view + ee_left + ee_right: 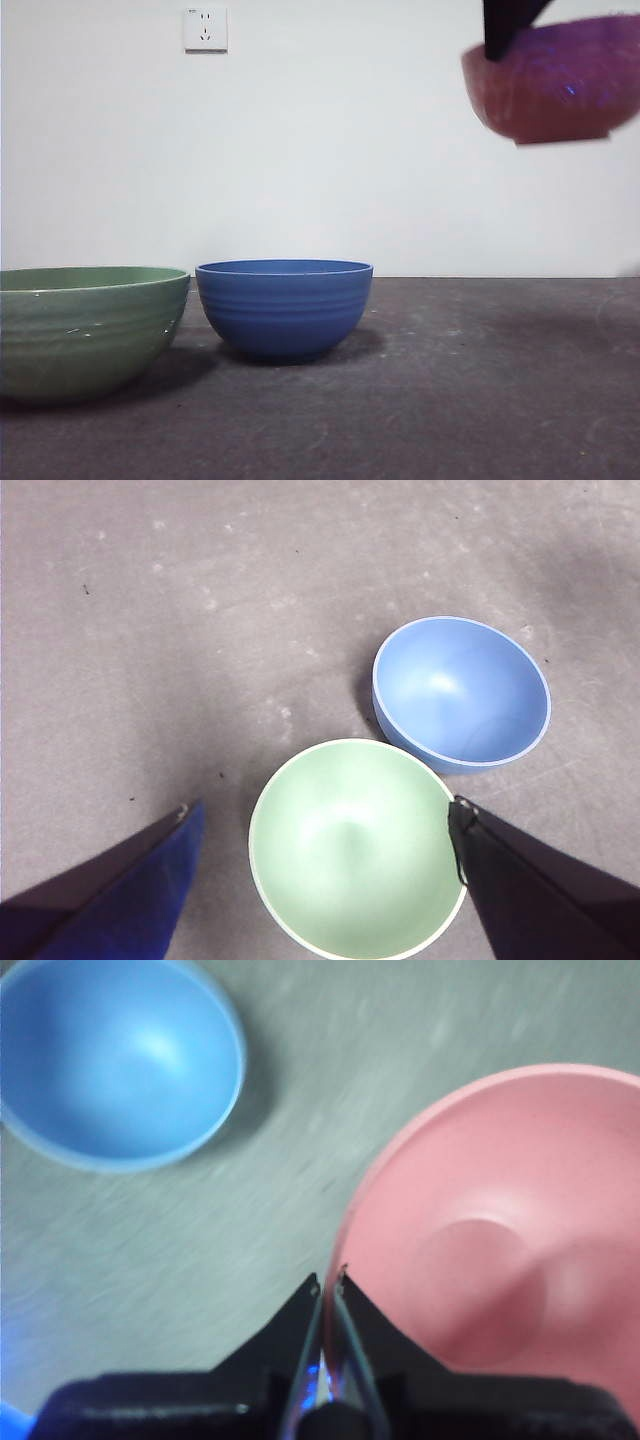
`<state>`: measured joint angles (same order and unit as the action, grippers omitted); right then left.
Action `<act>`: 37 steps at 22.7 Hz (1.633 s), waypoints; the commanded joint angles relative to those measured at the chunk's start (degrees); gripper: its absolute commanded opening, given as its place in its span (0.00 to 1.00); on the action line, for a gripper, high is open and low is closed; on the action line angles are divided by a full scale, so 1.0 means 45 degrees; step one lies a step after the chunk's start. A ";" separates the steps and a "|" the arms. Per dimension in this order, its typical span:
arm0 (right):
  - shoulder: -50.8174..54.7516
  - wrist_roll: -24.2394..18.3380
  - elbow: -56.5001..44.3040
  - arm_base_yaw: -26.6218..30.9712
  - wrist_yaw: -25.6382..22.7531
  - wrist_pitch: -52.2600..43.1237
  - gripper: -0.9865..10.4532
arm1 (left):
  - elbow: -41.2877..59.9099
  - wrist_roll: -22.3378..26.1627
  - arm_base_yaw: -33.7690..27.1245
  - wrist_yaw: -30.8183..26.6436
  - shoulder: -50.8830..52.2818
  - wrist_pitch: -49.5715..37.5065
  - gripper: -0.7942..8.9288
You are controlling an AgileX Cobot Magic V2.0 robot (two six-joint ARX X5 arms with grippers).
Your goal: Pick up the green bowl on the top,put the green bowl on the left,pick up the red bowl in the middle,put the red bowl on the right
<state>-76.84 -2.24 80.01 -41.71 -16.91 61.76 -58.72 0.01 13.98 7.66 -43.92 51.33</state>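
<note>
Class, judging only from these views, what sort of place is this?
Probably an indoor test bench: a bare white wall with a socket, a scuffed grey table, and only plain bowls, green bowl among them.

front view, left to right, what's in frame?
green bowl on the table → blue bowl just beside it → red bowl held in the air by the right gripper, jaws shut on its rim.

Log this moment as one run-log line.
step: carrying red bowl rightward | right gripper: shut on rim of glossy dusty-red bowl, held in air | left gripper: open above muted-green bowl | round blue bowl: on table
</note>
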 commanded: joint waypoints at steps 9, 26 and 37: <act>-0.0879 0.1243 -0.5187 -0.0102 0.1559 -0.6188 0.08 | 0.0044 0.0000 -0.0039 -0.0015 0.0019 0.0126 0.50; 0.2370 -0.0010 -0.5183 0.0432 0.2011 -0.8699 0.22 | 0.0044 0.0053 -0.0039 0.0063 0.0019 -0.1020 0.39; 0.9622 0.0058 -0.8548 0.3920 0.2011 -0.9870 0.07 | 0.3322 0.0155 -0.0029 -0.0010 0.2055 -0.4522 0.07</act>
<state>-35.57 -1.93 43.86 -24.43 -7.70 18.11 -45.60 0.01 13.93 7.68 -36.07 32.18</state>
